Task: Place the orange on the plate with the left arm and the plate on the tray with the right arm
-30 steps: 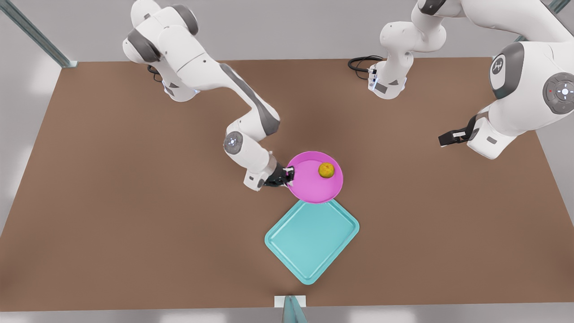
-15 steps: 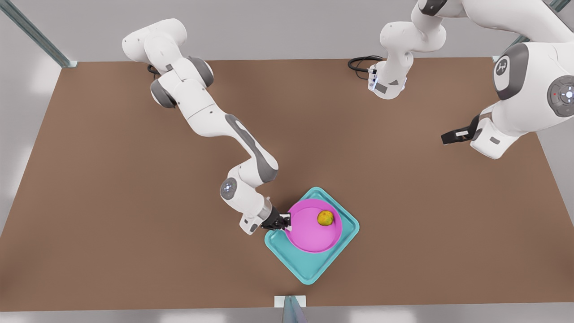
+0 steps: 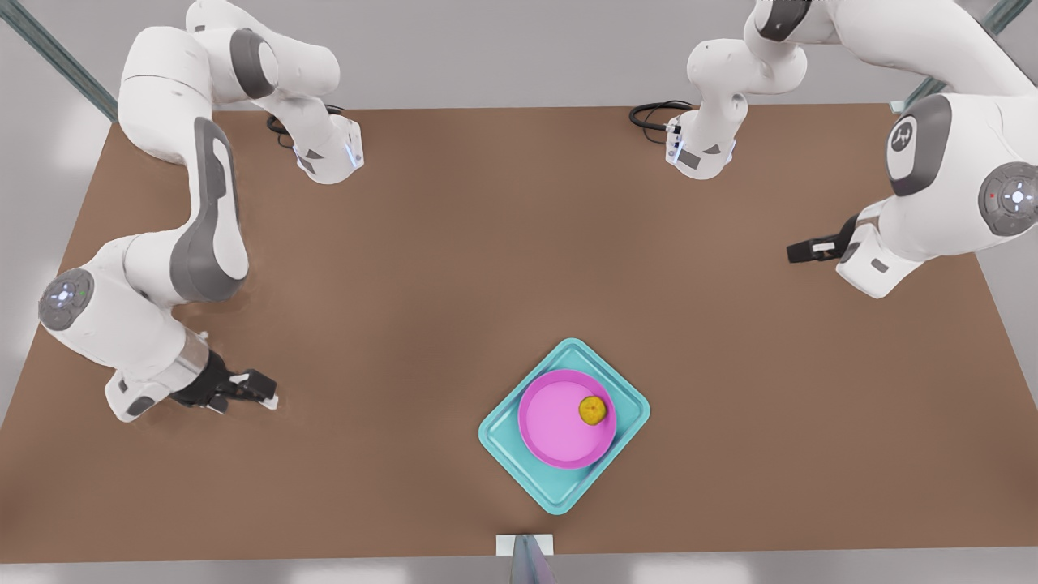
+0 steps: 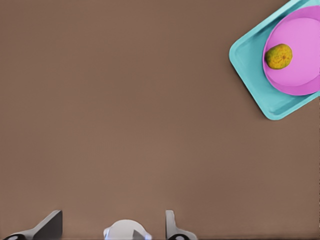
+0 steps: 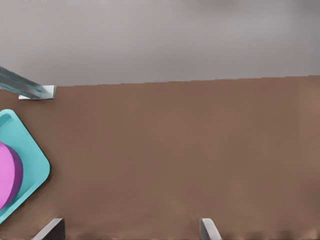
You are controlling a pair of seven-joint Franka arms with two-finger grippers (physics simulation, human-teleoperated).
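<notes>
Your orange (image 3: pixel 593 410) sits on plate (image 3: pixel 559 426), plate inside tray (image 3: pixel 507 426) near table (image 3: pixel 486 268) front edge | right gripper (image 3: pixel 258 390) and left gripper (image 3: pixel 803 251): jaws apart, empty, well clear either side.

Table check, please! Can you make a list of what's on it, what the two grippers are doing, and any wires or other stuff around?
Surface: brown table, flat and bare-looking.
Job's things: orange lies on the pink plate; the plate sits inside the teal tray.
Clutter: nothing seen.
Grippers: right gripper open, holding nothing, at the front view's left; left gripper open, holding nothing, at the front view's right. Both are far from the tray.
Cables: black cables coil by the arm bases.
Surroundings: metal frame post, grey floor.
</notes>
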